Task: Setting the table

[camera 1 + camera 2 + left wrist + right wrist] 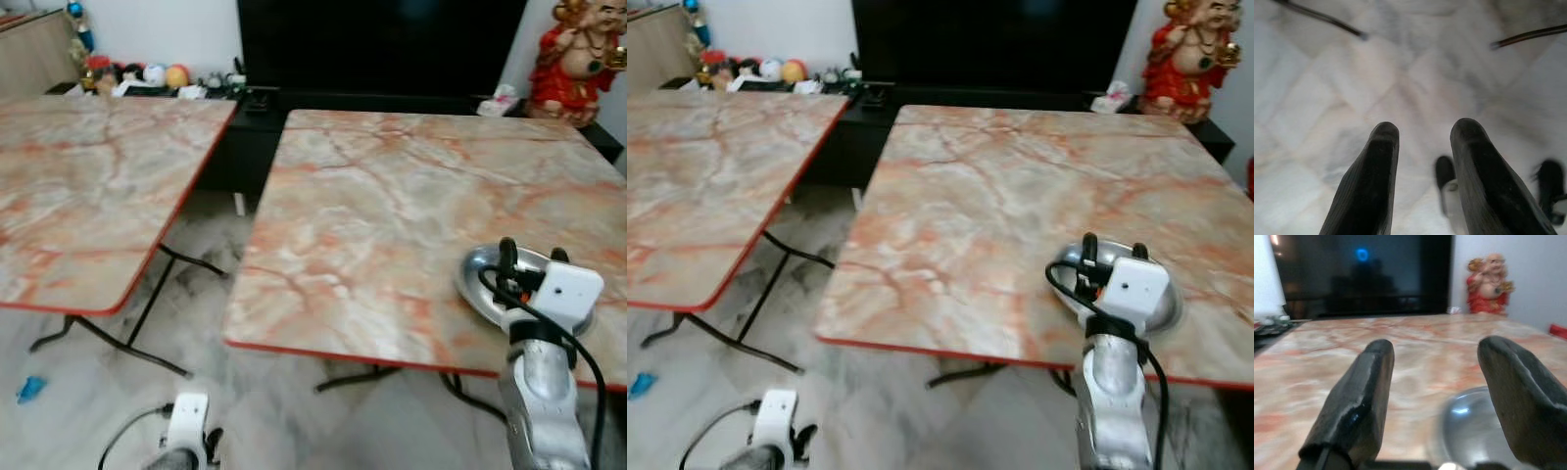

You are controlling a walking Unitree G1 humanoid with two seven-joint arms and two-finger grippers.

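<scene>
The right pincer point(532, 257) hung wide apart, holding nothing, well above the silver plate point(482, 277). The plate sat near the front edge of the marble counter point(392, 206). The left pincer point(1422, 147) hung low over the floor point(1327, 88), fingers apart

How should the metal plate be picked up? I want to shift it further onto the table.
Probably by its raised rim on the near edge. The metal plate lies flat and shallow on the marble table, close to the near border, so the thin rim is the only grippable part. The right gripper, fingers open, already hovers above it; come in low from the robot's side.
</scene>
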